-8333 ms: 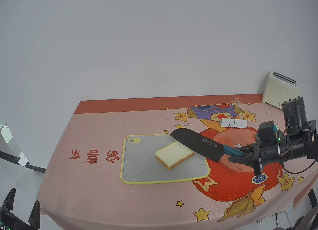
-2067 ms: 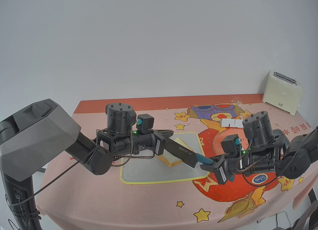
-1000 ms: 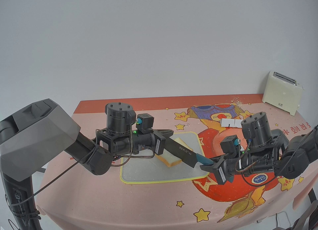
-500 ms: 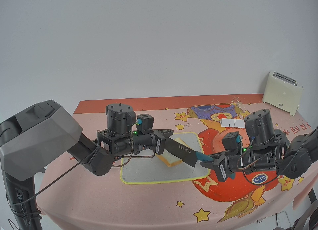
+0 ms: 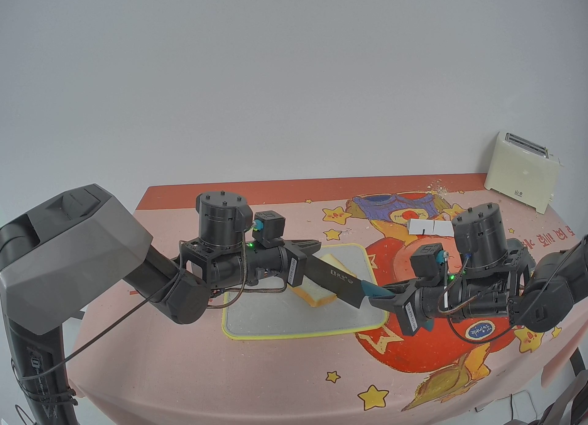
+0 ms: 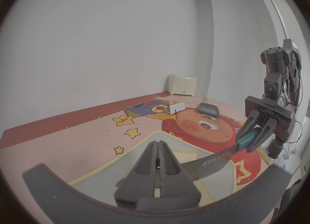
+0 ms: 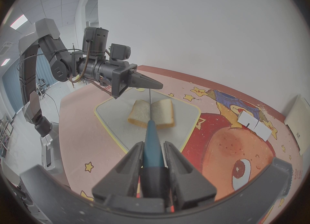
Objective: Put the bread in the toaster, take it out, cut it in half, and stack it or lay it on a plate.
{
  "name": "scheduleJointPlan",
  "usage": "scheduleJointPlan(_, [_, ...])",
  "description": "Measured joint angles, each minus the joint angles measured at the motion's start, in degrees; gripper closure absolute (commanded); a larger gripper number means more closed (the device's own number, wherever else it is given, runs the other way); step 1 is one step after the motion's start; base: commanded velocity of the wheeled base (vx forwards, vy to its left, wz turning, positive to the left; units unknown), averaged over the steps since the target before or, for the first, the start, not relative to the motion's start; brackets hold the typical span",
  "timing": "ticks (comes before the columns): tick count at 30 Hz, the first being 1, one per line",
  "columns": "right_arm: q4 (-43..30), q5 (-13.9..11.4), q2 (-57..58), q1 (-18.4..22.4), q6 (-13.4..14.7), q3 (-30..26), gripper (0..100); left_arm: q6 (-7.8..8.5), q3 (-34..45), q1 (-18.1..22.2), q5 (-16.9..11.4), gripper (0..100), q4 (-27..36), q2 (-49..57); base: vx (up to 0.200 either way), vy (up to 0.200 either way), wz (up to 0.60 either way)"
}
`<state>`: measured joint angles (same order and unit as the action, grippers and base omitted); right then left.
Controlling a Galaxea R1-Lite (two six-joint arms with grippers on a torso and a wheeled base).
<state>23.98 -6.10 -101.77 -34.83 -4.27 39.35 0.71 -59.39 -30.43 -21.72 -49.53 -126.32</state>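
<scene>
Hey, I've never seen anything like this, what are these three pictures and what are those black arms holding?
It is a two-armed robot at a table. One picture looks down from its head; the other two come from cameras on its wrists. A slice of bread lies on a cutting board, and a toaster stands at the far right corner. The right claw grips a knife by its blue handle, blade across the middle of the bread. The left claw is shut, holding nothing, above the board by the blade.

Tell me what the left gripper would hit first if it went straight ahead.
Probably nothing close: the shut left gripper points above the knife and bread toward the white card, then the toaster. Height is hard to judge.
</scene>
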Motion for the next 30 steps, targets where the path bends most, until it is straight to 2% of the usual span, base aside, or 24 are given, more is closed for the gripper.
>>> scheduleJointPlan(30, [0.24, 0.07, -0.77, -0.41, -0.02, -0.07, 100, -0.05, -0.24, -0.07, 0.09, 100, -0.61, -0.37, 0.000, 0.000, 0.00])
